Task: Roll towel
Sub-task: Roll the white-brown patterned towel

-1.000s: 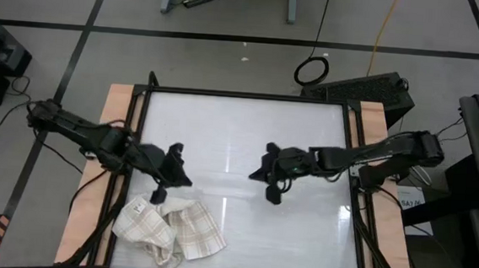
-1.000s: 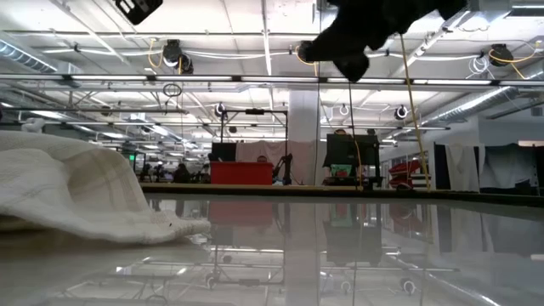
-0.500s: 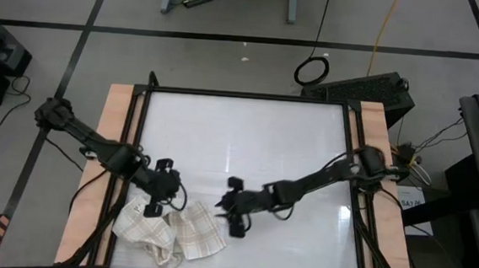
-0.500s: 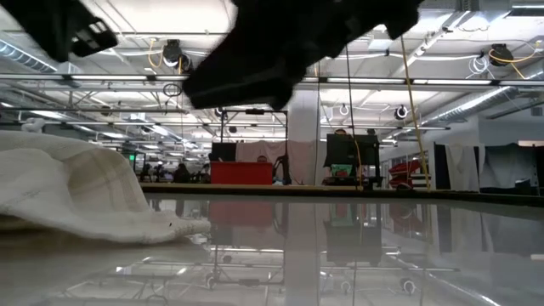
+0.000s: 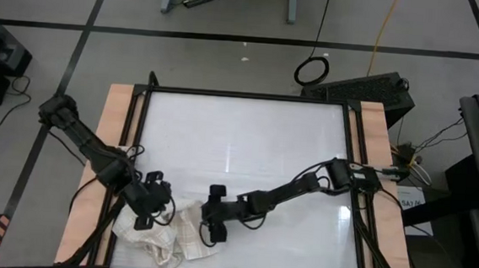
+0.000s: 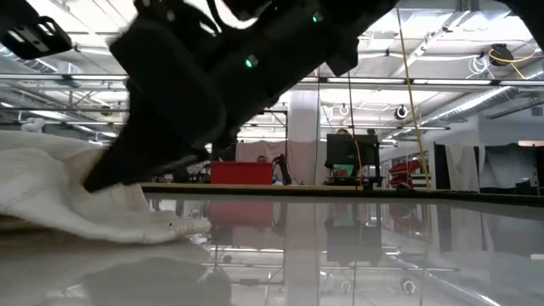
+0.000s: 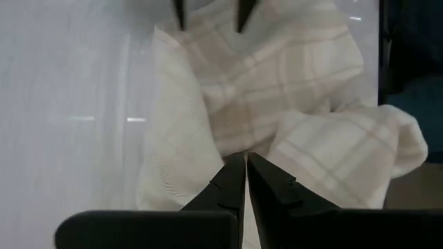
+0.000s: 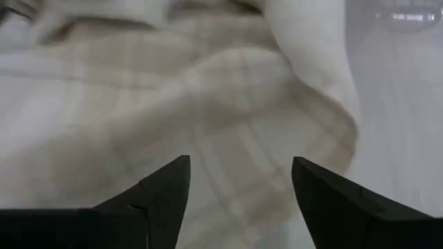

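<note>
While both arms reach into the lower left of the high view, each covers part of what lies beneath it. Furthest left, the left gripper [image 5: 143,216] sits over the left part of the towel [image 5: 183,240], and its housing hides the cloth directly under it. The left wrist view shows its jaws pressed together with no fabric between them; their tips lie over the plaid cloth, but contact cannot be confirmed.

The towel lies crumpled in a loose heap at the lower left of the white surface [image 5: 247,143], close to the bottom edge of the high view. Its folds overlap, so edges and corners cannot be traced. In the low view the towel [image 6: 76,204] shows at the left as a low mound, its upper part cut off by the dark arm in front.

Just to the right, the right gripper [image 5: 213,231] hangs at the towel's right edge. The right wrist view shows its jaws spread, with plaid fabric filling the frame beyond them and nothing pinched. Whether the tips touch the cloth cannot be told.
</note>
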### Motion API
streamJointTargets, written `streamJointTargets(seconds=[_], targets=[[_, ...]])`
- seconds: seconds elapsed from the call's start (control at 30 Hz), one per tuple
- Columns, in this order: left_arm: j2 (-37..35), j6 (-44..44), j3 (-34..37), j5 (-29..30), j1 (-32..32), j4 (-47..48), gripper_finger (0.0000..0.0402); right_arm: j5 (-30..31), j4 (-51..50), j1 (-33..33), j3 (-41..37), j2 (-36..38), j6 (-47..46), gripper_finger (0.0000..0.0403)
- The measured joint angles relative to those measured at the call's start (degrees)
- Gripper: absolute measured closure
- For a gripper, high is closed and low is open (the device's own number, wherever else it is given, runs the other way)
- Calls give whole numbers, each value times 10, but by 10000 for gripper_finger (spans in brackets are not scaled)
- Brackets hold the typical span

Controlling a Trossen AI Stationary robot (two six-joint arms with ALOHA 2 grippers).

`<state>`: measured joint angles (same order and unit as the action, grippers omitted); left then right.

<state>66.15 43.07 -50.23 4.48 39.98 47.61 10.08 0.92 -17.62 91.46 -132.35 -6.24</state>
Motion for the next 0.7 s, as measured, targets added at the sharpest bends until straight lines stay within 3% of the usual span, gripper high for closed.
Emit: streamJointTargets(seconds=[0.3,0.43,0.7], targets=[[2,1,11,50,18,-29,377,-61,-51,22,0,0,-19,210],[2,1,11,57,18,-42,377,-59,-51,23,1,-3,-17,242],[2,-3,11,77,18,-52,377,-58,-59,26,1,-8,-4,359]])
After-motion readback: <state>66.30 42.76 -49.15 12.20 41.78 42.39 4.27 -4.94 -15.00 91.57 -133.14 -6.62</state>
